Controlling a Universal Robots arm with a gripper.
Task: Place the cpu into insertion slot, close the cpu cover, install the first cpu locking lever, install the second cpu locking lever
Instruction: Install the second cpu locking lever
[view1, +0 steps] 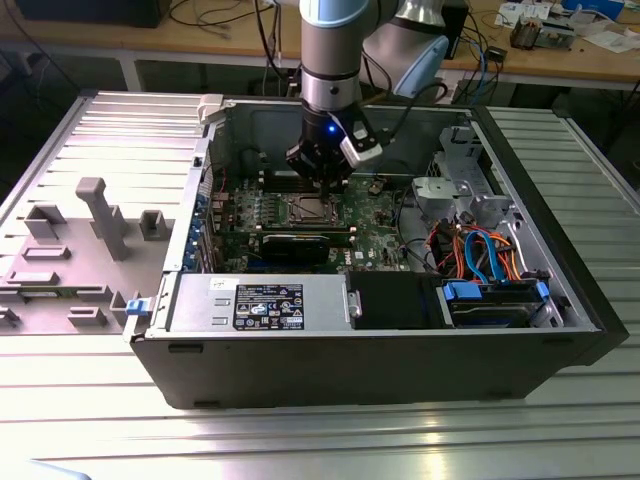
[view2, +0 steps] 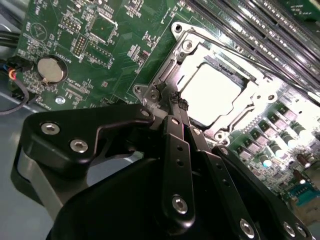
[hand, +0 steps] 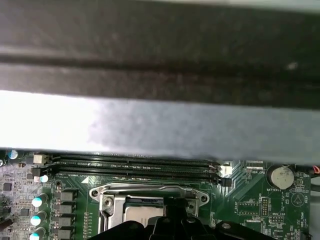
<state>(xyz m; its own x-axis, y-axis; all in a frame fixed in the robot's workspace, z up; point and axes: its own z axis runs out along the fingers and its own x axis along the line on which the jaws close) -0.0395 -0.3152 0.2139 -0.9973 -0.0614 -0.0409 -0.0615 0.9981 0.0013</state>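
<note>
One arm reaches down into an open computer case (view1: 400, 340) that lies on its side on a ribbed metal desk (view1: 300, 440). Its claw (view1: 322, 172) hangs low over the green circuit board (view1: 380, 235), just above the far edge of the insertion slot (view1: 305, 209), which sits near the middle of the board.

Seen from the second wrist view, the claw (view2: 176, 102) has its black fingers (view2: 172, 150) drawn together, the tips meeting right at the edge of the socket's metal frame; whether they pinch a lever wire there I cannot tell. The cpu (view2: 210, 95) lies flat in the insertion slot (view2: 250, 75), its pale top glaring in the light. The cpu cover (view2: 172, 70) is down over it, and the chip shows through the square window. A round coin battery (view2: 50, 70) sits on the board well off to one side of the socket, and long black memory slots (view2: 260, 25) run along the other side.

From the first wrist view, the cover (hand: 150, 192) and the chip (hand: 142, 212) sit just beside the memory slots (hand: 135, 167), with the claw (hand: 175, 220) partly covering the socket.

Beside the case, at the exterior view's left, a grey moulded tray (view1: 70, 250) rests on the desk.
</note>
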